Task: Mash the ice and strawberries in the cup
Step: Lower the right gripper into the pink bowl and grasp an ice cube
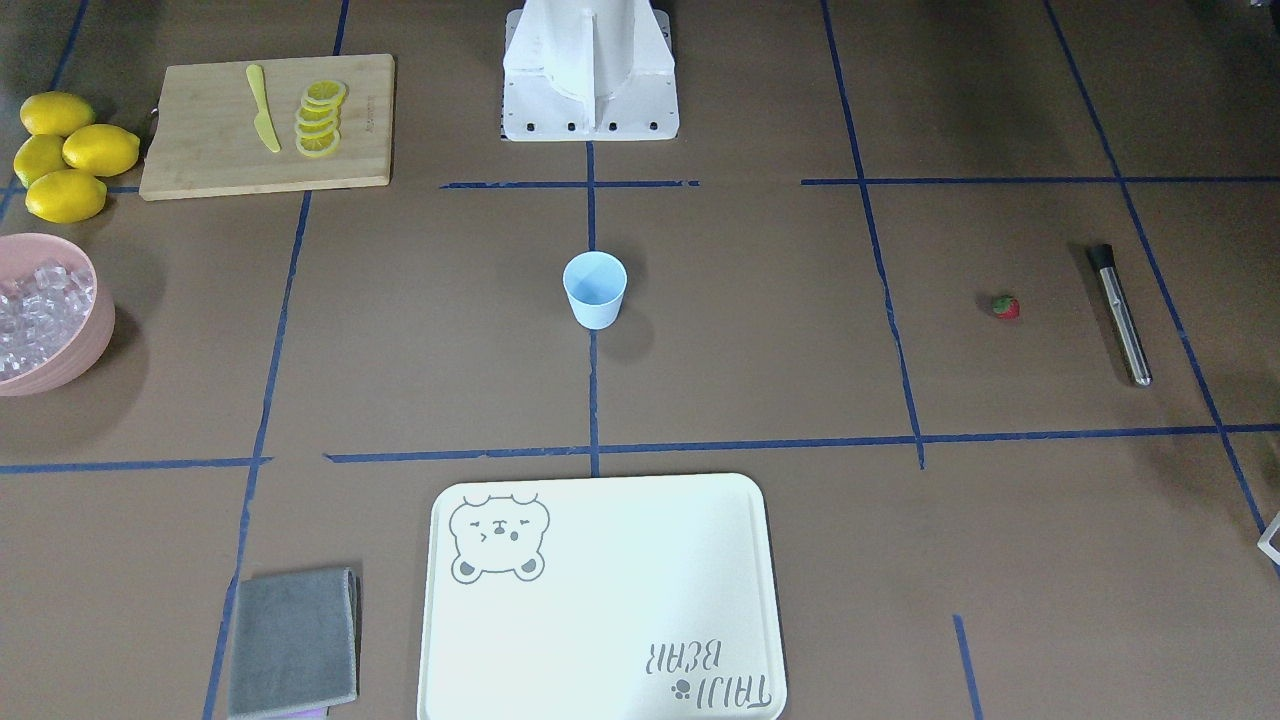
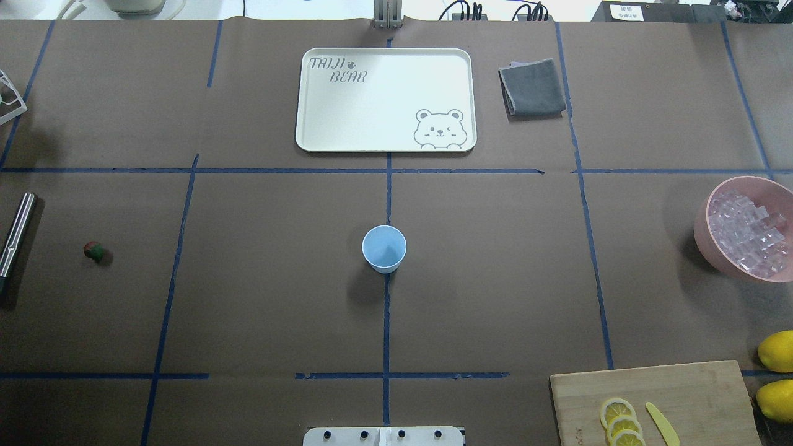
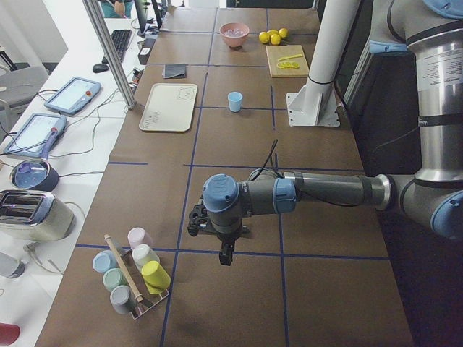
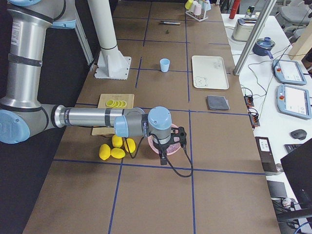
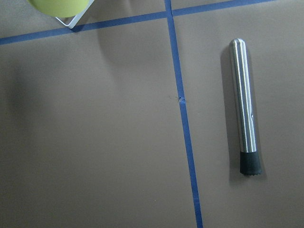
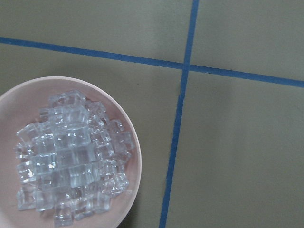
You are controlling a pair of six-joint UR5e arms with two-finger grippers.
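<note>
The light-blue cup (image 2: 384, 248) stands upright and looks empty at the table's middle, also in the front view (image 1: 594, 288). The tiny red strawberry (image 2: 93, 251) lies far to the left, beside a steel muddler (image 2: 15, 232), which the left wrist view (image 5: 244, 107) shows from above. The ice (image 2: 746, 232) fills a pink bowl (image 2: 700, 229) at the far right, and the right wrist view (image 6: 71, 152) looks down on it. My left gripper (image 3: 226, 253) hangs high beside the muddler. My right gripper (image 4: 163, 158) hangs over the bowl. I cannot tell whether either is open or shut.
A cream bear tray (image 2: 322, 133) and a folded grey cloth (image 2: 533, 87) lie at the far side. A cutting board (image 2: 694, 396) with lemon slices (image 2: 619, 421) and a yellow knife (image 2: 661, 423) sits near right, whole lemons (image 2: 777, 350) beside it. A cup rack (image 3: 134, 271) stands at the left end.
</note>
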